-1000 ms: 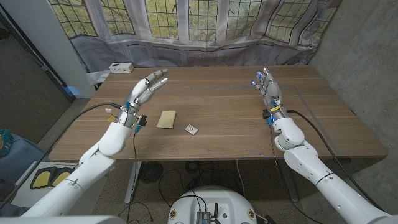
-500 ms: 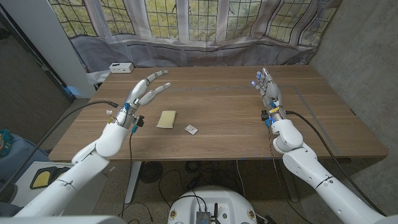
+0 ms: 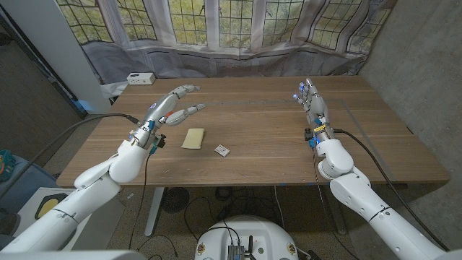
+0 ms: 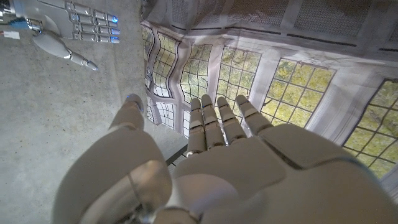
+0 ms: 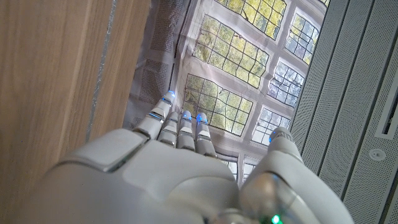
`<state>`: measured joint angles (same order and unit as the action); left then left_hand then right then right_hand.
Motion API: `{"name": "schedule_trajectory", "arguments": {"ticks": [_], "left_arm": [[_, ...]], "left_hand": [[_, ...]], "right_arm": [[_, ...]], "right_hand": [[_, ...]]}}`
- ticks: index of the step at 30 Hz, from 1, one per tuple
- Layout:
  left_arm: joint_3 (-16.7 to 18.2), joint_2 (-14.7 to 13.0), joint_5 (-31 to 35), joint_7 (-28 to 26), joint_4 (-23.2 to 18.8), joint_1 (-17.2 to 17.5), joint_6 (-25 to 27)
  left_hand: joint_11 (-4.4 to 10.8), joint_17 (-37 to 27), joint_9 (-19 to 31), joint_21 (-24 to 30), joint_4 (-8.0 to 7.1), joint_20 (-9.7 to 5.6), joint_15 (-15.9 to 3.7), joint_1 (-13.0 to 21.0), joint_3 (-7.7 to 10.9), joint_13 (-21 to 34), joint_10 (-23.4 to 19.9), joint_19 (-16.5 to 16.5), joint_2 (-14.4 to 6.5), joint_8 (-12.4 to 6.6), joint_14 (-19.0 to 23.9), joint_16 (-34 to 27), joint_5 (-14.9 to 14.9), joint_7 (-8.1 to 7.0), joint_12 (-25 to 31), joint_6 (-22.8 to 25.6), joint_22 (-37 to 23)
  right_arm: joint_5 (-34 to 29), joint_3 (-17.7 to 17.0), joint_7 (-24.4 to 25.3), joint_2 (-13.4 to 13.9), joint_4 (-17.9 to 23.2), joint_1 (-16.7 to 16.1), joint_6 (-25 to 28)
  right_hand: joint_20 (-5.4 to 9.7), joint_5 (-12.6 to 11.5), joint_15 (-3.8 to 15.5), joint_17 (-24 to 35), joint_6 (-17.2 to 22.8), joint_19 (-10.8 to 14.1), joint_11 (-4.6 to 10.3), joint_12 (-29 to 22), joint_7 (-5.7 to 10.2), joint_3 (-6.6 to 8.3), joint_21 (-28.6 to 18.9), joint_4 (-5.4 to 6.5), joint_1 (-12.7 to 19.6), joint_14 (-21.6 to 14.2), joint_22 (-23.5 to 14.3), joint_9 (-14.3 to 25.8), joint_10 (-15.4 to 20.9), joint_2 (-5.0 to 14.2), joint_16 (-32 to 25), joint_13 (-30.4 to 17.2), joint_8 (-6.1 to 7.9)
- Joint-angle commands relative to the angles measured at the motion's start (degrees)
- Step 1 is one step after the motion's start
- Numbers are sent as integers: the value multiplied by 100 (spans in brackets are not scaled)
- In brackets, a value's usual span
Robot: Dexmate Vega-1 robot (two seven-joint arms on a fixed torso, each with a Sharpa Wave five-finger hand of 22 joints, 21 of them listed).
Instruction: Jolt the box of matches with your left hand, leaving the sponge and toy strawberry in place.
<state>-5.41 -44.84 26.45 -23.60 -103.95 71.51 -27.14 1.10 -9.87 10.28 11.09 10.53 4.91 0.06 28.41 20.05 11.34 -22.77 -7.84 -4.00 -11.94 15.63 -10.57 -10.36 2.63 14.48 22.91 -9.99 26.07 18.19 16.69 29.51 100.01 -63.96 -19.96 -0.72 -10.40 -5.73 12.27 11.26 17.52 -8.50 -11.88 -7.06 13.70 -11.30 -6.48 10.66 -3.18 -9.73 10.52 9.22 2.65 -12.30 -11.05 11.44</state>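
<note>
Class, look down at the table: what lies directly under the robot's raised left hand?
Under the robot's left hand, whose fingers are spread and empty, only bare wooden table shows. The flat yellow sponge and small white matchbox lie nearer the front edge, untouched. Nothing there is covered.

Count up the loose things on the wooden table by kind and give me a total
Sponge: 1
Box of matches: 1
White box at the far left corner: 1
Total: 3. I can't see a toy strawberry.

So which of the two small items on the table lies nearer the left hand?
The yellow sponge; the small box of matches lies farther from the left hand.
</note>
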Motion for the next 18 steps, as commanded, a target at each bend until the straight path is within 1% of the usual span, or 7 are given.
{"name": "schedule_trajectory", "arguments": {"ticks": [1,9,11,12,15,16,18], "left_arm": [[-81,-414,554,168,-539,120,901],[-145,-799,424,714,-907,91,1353],[-149,-912,436,877,-1021,93,1498],[-149,-984,442,974,-1073,92,1563],[-166,-1187,471,1268,-1219,65,1759],[-171,-1245,475,1366,-1267,59,1835],[-189,-1357,498,1537,-1350,38,1970]], "left_hand": [[128,-4,19,-20,27,-20,-74,284,115,19,-24,69,48,22,-26,20,-17,-111,-33,-12,-12],[312,0,23,-42,48,14,-186,736,238,24,-75,172,211,24,-111,29,-39,-219,-58,-9,-4],[341,0,26,-14,5,452,-154,1039,294,31,0,172,387,69,-247,37,-56,-233,-117,-119,-10],[342,-1,27,-8,-5,561,-142,1087,301,32,44,163,421,81,-285,40,-57,-236,-140,-151,-12],[397,-1,27,-20,-15,646,-166,1160,310,35,57,208,477,91,-350,47,-60,-331,-151,-183,-15],[467,-2,27,-23,-18,661,-174,1198,317,35,13,225,498,87,-373,46,-64,-332,-137,-176,-16],[497,-2,28,-88,-27,688,-176,1300,337,37,-14,444,544,71,-422,38,-72,-374,-136,-132,-17]], "right_arm": [[-3,-54,-12,55,59,-44,45],[20,-72,-43,48,-1,-62,-10],[34,-78,-45,44,-7,-67,-14],[29,-78,-52,52,-12,-67,-15],[58,-86,-46,44,-4,-75,2],[48,-85,-54,53,-12,-77,-6],[70,-91,-48,39,-11,-86,-10]], "right_hand": [[4,-18,6,7,32,7,4,9,24,-7,10,-34,17,-4,-15,10,36,11,-1,-10,-15],[3,-18,5,7,32,-1,5,12,31,-9,13,-38,18,7,-15,10,36,11,6,-10,-17],[3,-17,8,9,31,-2,9,14,34,-10,14,-36,14,10,-15,10,33,13,6,-10,-18],[2,-17,5,9,32,-3,9,15,31,-11,14,-36,14,9,-15,10,31,13,6,-10,-18],[3,-17,7,8,30,-11,8,15,35,-12,17,-38,15,14,-15,10,32,11,9,-10,-20],[4,-17,13,9,30,-11,8,17,36,-13,17,-37,13,15,-15,10,29,11,10,-10,-20],[-1,-17,9,9,31,-14,10,17,41,-13,19,-38,14,14,-16,11,29,12,10,-10,-20]]}}
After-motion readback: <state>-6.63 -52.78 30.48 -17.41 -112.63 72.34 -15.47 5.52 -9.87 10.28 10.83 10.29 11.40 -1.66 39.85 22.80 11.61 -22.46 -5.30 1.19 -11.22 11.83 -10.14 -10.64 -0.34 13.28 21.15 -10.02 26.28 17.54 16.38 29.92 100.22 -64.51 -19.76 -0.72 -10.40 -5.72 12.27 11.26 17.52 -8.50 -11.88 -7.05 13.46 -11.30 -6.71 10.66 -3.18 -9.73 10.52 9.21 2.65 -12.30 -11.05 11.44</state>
